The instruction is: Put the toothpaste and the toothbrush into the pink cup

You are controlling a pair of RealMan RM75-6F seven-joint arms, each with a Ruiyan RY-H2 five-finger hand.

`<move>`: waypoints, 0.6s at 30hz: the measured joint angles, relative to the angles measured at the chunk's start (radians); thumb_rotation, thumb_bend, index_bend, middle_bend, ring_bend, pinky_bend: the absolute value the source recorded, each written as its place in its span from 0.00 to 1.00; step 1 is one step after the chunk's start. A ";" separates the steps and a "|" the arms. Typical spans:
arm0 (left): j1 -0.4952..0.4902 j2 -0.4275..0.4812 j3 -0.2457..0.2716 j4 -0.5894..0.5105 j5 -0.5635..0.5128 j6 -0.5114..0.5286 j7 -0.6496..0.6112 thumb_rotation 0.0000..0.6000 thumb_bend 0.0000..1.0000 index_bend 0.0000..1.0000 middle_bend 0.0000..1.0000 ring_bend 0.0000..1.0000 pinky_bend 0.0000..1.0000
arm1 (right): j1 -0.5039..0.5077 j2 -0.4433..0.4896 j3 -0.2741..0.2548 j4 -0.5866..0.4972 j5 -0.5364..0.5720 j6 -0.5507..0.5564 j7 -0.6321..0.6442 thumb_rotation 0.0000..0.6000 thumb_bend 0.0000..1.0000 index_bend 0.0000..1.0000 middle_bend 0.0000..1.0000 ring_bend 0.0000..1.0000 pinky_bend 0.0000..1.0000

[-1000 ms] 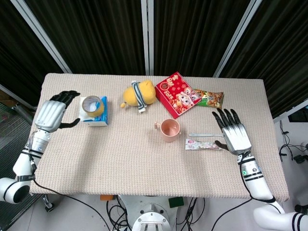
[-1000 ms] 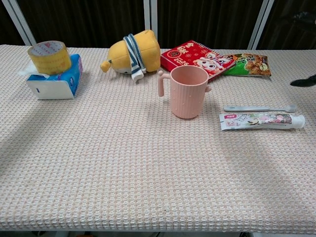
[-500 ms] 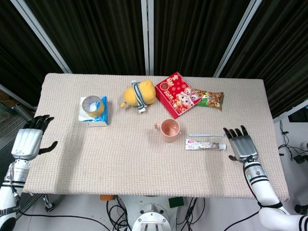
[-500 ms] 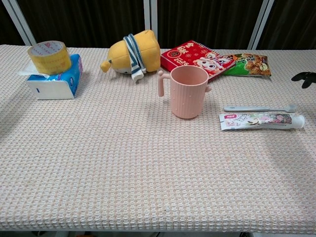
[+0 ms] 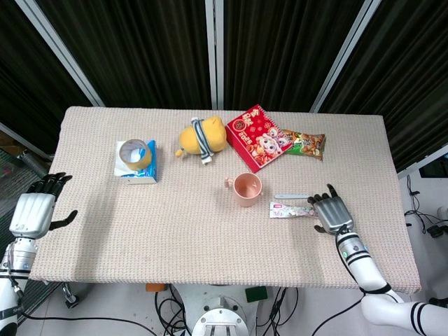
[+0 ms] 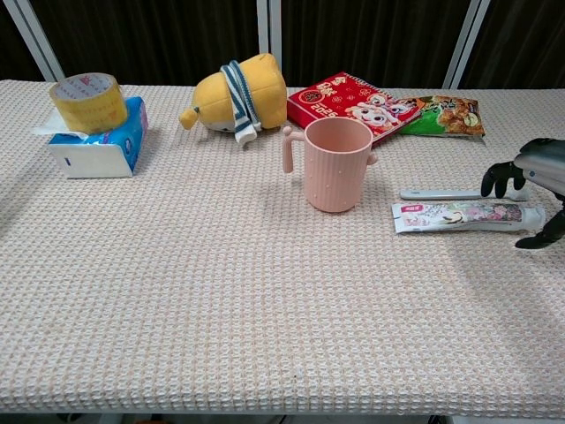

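**Right hand poised over the toothpaste cap end**

The right hand point(image 5: 331, 213) sits low at the right side of the table point(image 5: 175, 238), fingers apart and curved, holding nothing. In the chest view its fingertips point(image 6: 491, 181) hang just over the cap end of the toothpaste point(image 6: 466, 215), with the thumb on the near side. The toothbrush point(image 6: 463, 193) lies flat just behind the tube, nearly parallel to it. The pink cup point(image 6: 336, 163) stands upright near the table's centre, mouth clear, handle facing left.

The step in hand looks like grasping the toothpaste. It should go best if the fingers come down on the tube alone, clear of the toothbrush, and pinch across its width near the cap so it can be tipped upright over the cup.

The left hand point(image 5: 33, 211) hovers off the left edge, fingers spread, empty.
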 measured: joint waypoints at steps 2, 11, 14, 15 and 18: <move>0.002 0.000 -0.003 0.005 0.001 -0.002 -0.004 0.85 0.21 0.16 0.14 0.12 0.24 | 0.011 -0.011 0.006 0.003 -0.004 -0.001 -0.001 1.00 0.38 0.36 0.34 0.27 0.11; 0.010 -0.003 -0.008 0.021 0.005 -0.010 -0.015 0.86 0.21 0.16 0.14 0.12 0.24 | 0.065 -0.064 0.024 0.003 0.054 -0.034 -0.076 1.00 0.45 0.37 0.35 0.27 0.12; 0.014 -0.001 -0.009 0.027 0.007 -0.010 -0.020 0.86 0.21 0.16 0.14 0.12 0.24 | 0.085 -0.087 0.025 0.001 0.083 -0.044 -0.104 1.00 0.45 0.37 0.35 0.28 0.12; 0.016 -0.001 -0.009 0.029 0.008 -0.010 -0.023 0.87 0.21 0.16 0.14 0.12 0.24 | 0.090 -0.093 0.026 -0.001 0.089 -0.046 -0.110 1.00 0.45 0.37 0.36 0.28 0.12; 0.019 0.000 -0.010 0.035 0.008 -0.011 -0.031 0.89 0.21 0.16 0.14 0.12 0.24 | 0.100 -0.106 0.028 -0.008 0.096 -0.041 -0.118 1.00 0.45 0.38 0.37 0.29 0.12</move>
